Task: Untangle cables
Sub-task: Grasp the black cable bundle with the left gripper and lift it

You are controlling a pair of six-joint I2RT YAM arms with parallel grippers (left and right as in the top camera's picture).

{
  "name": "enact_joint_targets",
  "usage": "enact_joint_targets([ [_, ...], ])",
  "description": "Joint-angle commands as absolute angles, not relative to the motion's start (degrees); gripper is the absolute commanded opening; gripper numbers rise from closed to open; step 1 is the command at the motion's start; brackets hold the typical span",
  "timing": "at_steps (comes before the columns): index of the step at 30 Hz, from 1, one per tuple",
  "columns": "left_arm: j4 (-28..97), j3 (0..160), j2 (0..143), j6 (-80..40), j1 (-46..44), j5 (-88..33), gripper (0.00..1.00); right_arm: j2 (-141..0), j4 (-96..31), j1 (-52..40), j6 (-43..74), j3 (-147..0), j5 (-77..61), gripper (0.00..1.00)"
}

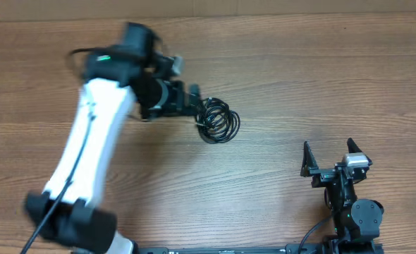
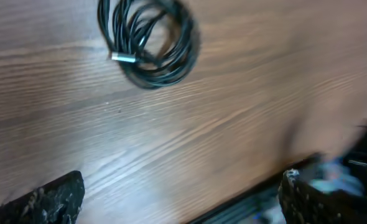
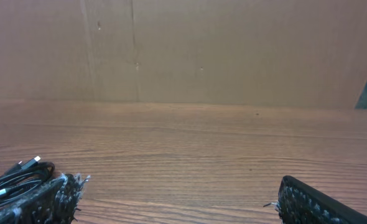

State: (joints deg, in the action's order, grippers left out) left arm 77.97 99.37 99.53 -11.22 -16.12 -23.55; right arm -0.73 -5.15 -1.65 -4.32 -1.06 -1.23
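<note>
The cables (image 1: pixel 219 120) lie as one black coil of thin cords on the wooden table, near the middle. In the left wrist view the coil (image 2: pixel 149 43) sits at the top, with a silvery-white plug tip (image 2: pixel 122 58) on its left side. My left gripper (image 1: pixel 197 106) is open and empty, just left of the coil; its fingers (image 2: pixel 177 205) frame bare wood below the coil. My right gripper (image 1: pixel 328 156) is open and empty, well apart at the front right. The right wrist view shows part of the coil (image 3: pixel 15 179) at far left beyond its open fingers (image 3: pixel 180 202).
The wooden table (image 1: pixel 300 77) spreads around the coil. A brown cardboard wall (image 3: pixel 183 50) stands along the table's far edge. The left arm's white link (image 1: pixel 92 141) crosses the left side of the table. A dark rail (image 1: pixel 222 249) runs along the front edge.
</note>
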Motion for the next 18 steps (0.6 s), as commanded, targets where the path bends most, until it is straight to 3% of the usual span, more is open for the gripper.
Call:
enact_joint_targets([
  [1, 76.4, 99.1, 104.8, -12.2, -21.1, -12.5, 1.00, -0.2, -4.8, -2.0, -4.4, -0.5, -0.9, 1.00],
  [8, 64.7, 99.1, 115.5, -11.4, -23.7, -6.6, 1.00, -0.2, -4.8, -2.0, -4.4, -0.5, -0.9, 1.00],
  [13, 57.9, 99.1, 121.6, -10.6, -23.8, -12.1, 1.00, -0.2, -4.8, -2.0, -4.4, -0.5, -0.9, 1.00],
  [18, 56.1, 99.1, 124.0, -0.2, -24.6, -17.5, 1.00, -0.2, -4.8, -2.0, -4.4, -0.5, -0.9, 1.00],
])
